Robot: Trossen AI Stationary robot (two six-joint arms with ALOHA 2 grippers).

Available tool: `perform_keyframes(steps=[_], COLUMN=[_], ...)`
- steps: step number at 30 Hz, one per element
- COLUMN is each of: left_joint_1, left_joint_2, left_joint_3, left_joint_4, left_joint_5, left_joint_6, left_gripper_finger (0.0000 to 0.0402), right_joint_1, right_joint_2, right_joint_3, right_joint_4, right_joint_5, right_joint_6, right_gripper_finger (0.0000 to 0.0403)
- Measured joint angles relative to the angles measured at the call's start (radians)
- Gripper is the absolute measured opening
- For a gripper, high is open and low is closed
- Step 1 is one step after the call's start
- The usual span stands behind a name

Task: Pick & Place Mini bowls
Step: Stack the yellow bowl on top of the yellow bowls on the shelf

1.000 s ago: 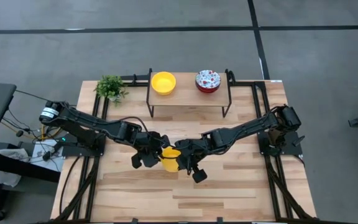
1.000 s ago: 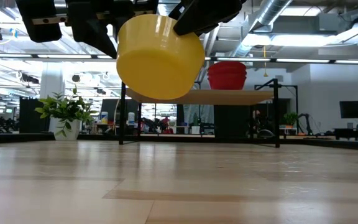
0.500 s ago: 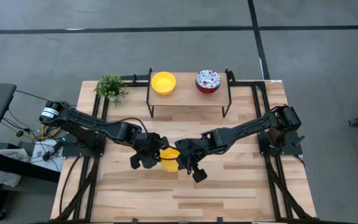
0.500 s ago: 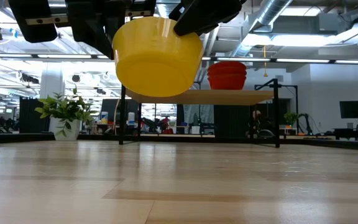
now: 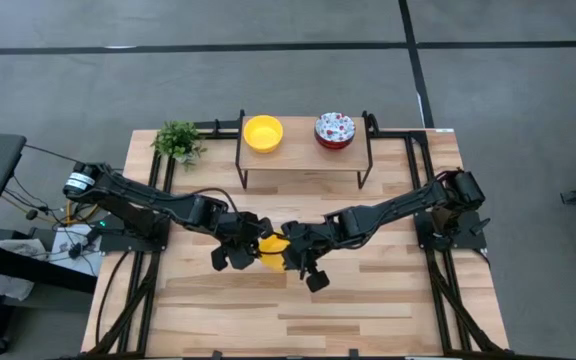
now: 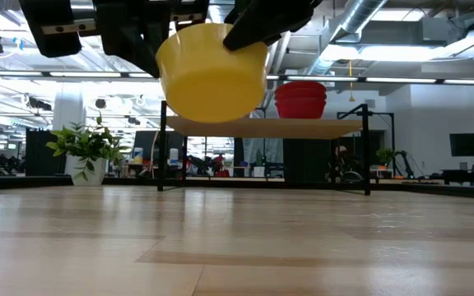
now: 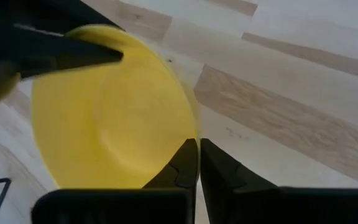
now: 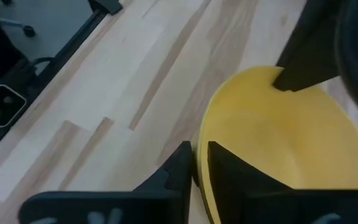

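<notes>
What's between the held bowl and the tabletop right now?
Nothing: the low view shows the yellow bowl hanging clear above bare table.

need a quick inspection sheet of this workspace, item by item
surface: wooden table, with a small raised shelf at its far edge.
job's things: one yellow bowl held in the air over mid-table between both arms; another yellow bowl and a floral bowl on the shelf.
clutter: small potted plant at the far left corner.
grippers: left tool shut on the airborne bowl's rim; right tool straddles the opposite rim, its grip cannot be told.
cables: bundles run along the table's left side and right side.
surroundings: grey floor; open hall behind the table in the low view.
</notes>
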Motion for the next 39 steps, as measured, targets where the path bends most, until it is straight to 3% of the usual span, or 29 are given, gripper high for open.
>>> perform_keyframes(steps=[8, 20, 39], left_joint_1=[0.002, 0.008, 0.008], left_joint_2=[0.000, -0.002, -0.002], left_joint_3=[0.000, -0.069, -0.073], left_joint_4=[0.008, 0.000, -0.002], left_joint_5=[0.001, 0.003, -0.049], left_joint_6=[-0.001, -0.008, -0.026], left_gripper_finger=[0.0008, 0.0008, 0.0009], right_joint_1=[-0.001, 0.007, 0.012], right_joint_2=[0.001, 0.000, -0.026], right_joint_3=[0.000, 0.000, 0.000], right_joint_4=[0.041, 0.038, 0.024], right_joint_5=[0.008, 0.077, 0.093], right_joint_6=[-0.001, -0.007, 0.018], right_gripper_finger=[0.0066, 0.0068, 0.0068])
